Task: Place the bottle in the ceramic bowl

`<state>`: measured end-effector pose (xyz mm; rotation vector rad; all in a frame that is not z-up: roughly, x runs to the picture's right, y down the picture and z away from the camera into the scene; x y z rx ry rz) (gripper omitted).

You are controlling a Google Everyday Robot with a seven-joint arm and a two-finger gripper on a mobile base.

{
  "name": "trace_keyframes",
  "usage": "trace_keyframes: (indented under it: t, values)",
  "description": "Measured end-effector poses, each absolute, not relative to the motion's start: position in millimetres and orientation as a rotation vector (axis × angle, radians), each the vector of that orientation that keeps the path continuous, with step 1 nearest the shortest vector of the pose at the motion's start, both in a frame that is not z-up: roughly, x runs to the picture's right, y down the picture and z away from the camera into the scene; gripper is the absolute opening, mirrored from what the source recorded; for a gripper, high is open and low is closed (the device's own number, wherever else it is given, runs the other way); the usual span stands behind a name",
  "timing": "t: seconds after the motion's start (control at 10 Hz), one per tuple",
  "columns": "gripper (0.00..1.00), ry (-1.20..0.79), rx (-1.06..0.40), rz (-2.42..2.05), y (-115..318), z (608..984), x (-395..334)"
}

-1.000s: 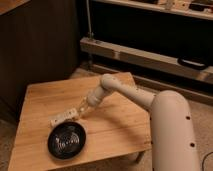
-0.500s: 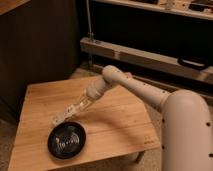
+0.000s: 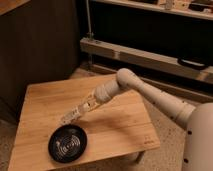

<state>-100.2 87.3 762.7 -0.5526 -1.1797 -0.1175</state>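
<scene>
Camera view: one wooden worktop; one black ceramic bowl at its front-left; one tool, closed, just behind the bowl; one whitish bottle at its tip, with the grip hard to make out.

Table: rectangular top of light wooden planks, grain running along its length. One item seen lying directly on it: the ceramic bowl, black and glossy, ringed inside, upright. The bowl sits close to the table's near edge, toward the left corner. The hand is just past the bowl's far rim, fingers closed; contact with the table cannot be determined.
</scene>
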Motion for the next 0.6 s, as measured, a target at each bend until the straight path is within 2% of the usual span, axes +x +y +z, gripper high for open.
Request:
trace_keyframes:
  t: [0.6]
  values:
    - [0.00, -1.268, -0.526, -0.015, 101.6, 769.7, -104.5]
